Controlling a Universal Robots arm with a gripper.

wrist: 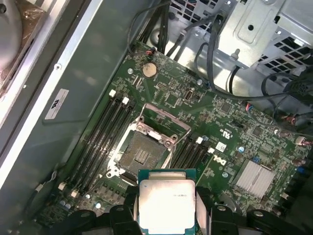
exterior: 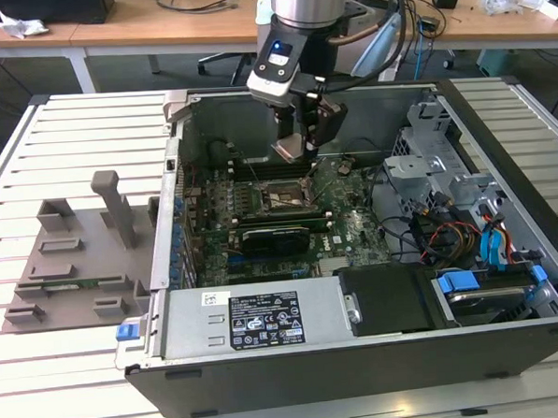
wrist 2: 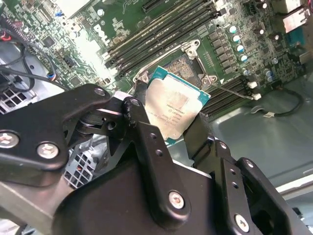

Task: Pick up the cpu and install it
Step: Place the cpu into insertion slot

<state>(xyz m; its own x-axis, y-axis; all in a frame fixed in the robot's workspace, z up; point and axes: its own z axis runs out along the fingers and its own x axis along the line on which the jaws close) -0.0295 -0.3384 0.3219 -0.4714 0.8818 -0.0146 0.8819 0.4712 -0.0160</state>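
The cpu (wrist: 166,203) gripped tight in the hand (wrist 2: 168,117), above the open socket (wrist: 142,154).

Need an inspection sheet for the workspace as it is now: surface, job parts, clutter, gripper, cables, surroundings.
Surface: white slatted table carrying an open black computer case with its green motherboard exposed.
Job's things: silver-topped square cpu held above the board; black-framed socket open and empty, apart from the chip.
Clutter: grey plastic holder tray on the table, at the exterior view's left of the case.
Grippers: black two-finger gripper shut on the cpu's edges.
Cables: loose black cables beside the board; red and black wires inside the case.
Surroundings: wooden desks behind the table.
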